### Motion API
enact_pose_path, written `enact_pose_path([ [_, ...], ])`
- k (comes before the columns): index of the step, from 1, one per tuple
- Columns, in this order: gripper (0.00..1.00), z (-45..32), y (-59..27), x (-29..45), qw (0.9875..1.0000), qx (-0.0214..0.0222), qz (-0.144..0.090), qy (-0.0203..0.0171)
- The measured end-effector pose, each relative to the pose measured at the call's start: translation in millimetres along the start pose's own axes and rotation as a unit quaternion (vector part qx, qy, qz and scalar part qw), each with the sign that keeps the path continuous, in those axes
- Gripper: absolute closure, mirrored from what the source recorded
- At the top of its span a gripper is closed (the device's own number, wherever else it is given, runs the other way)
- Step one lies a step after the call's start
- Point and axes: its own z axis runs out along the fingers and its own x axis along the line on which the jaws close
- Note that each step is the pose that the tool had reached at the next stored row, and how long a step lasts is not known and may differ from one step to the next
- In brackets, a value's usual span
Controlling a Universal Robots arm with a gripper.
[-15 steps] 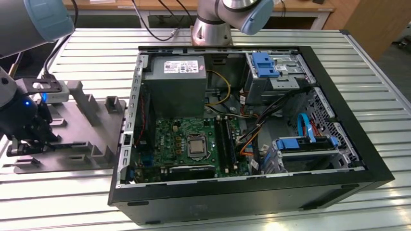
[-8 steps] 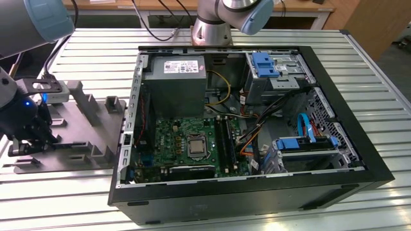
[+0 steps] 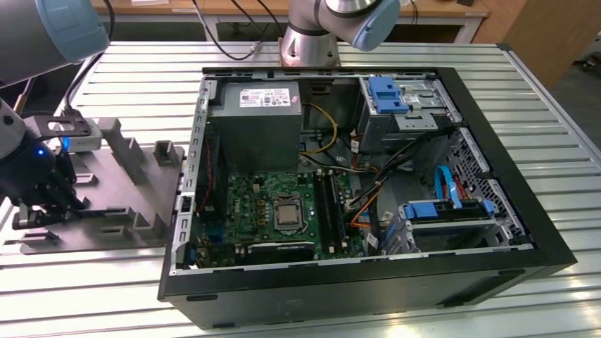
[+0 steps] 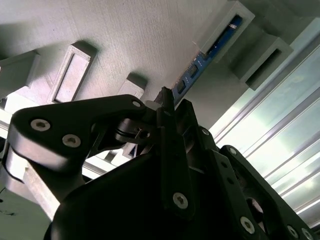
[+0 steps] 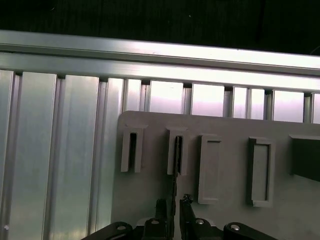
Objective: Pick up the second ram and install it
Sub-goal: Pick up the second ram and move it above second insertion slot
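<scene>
Gripper (image 3: 31,213) sits at the exterior view's lower left, low over the grey fixture tray (image 3: 122,184) on the slatted aluminium counter (image 3: 141,70). The open computer case (image 3: 376,282) lies well apart, toward the exterior view's right.

In both wrist views the second ram (image 5: 174,186) (image 4: 201,64) stands on edge. Its far end is seated in a narrow slot of the tray (image 5: 150,195) (image 4: 125,40), and its near end runs between the gripper (image 5: 173,207) (image 4: 172,100) tips. Jaws part open around the stick, one either side.
</scene>
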Motion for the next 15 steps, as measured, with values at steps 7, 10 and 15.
enact_pose_path([
  [7, 0.75, -2.8, 0.0, -0.1, 1.0000, 0.0001, 0.000, -0.0001],
  [10, 0.75, -2.9, -1.7, 0.0, 1.0000, 0.0000, 0.000, 0.0000],
  [15, 0.75, -2.9, -1.7, 0.0, 1.0000, 0.0000, 0.000, 0.0000],
])
